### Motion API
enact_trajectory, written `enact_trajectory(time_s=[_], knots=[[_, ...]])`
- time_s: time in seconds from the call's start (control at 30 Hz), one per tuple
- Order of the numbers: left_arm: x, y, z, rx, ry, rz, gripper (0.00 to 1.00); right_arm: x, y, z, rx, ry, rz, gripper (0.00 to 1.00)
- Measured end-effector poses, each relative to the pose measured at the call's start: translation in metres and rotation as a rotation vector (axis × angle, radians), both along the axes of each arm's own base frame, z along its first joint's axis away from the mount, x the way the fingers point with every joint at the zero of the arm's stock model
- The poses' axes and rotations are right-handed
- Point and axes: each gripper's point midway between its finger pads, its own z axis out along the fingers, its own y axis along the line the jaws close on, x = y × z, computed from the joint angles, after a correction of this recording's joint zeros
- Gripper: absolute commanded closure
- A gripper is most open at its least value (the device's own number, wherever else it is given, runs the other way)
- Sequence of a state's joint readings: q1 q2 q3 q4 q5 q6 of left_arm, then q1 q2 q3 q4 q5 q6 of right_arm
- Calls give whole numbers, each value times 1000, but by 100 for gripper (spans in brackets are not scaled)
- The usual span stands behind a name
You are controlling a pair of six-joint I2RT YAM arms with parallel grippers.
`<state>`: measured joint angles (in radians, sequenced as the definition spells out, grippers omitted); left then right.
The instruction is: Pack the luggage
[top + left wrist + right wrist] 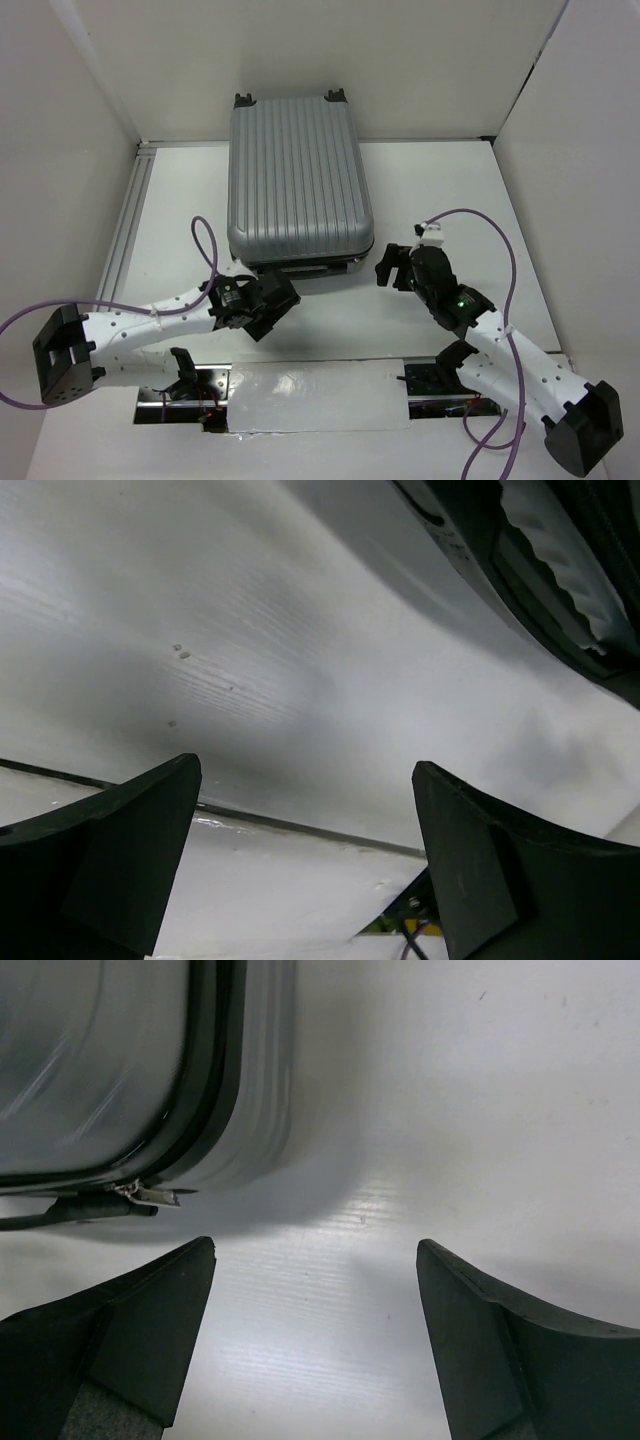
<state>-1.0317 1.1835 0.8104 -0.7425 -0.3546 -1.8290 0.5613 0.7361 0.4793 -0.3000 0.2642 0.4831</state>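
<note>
The luggage (298, 175) lies flat on the white table, shut, ribbed silver shell up, small black wheels at its far end. My left gripper (278, 302) hovers at its near left corner, open with nothing between the fingers. In the left wrist view the luggage (540, 570) fills the upper right, its dark seam showing, above my open left gripper (305, 770). My right gripper (390, 264) stands open just off the near right corner. In the right wrist view the luggage (100, 1060) and its metal zipper pull (150, 1196) lie up and left of the empty right gripper (315, 1245).
White walls close in the table on three sides. An aluminium rail (128, 215) runs along the left edge. A silver taped panel (310, 398) lies between the arm bases at the near edge. Purple cables (205, 245) loop over both arms.
</note>
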Motion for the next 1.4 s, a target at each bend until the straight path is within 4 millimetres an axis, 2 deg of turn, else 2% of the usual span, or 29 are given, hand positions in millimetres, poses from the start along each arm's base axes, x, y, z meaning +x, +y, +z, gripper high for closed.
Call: enact_trajectory(time_s=[0.17,0.37,0.67,0.83,0.9,0.93,1.0,1.03,1.2,1.3,1.4], knots=[[-4,12,-7,-7,-50,67,2,-2,8,1,-6,-16,21,12],[5,25,-17,83,-80,124,5,-1,13,5,-11,-43,24,11],[27,22,-1,94,-192,160,5,-2,14,7,-31,-60,18,11],[45,9,16,59,-286,177,10,0,12,9,-39,-73,5,11],[51,-4,29,60,-333,121,21,0,11,9,-46,-77,1,11],[54,-13,36,62,-362,63,23,1,9,9,-52,-81,-5,11],[54,-30,43,104,-418,-130,21,2,7,10,-66,-87,-11,11],[52,-43,47,128,-458,-283,19,2,6,10,-74,-90,-14,11],[42,-67,29,330,-501,-778,13,3,3,8,-102,-90,-18,11],[42,-69,17,477,-498,-1001,13,3,2,7,-110,-89,-15,11],[45,-67,14,567,-528,-1141,12,3,2,7,-113,-90,-14,11]])
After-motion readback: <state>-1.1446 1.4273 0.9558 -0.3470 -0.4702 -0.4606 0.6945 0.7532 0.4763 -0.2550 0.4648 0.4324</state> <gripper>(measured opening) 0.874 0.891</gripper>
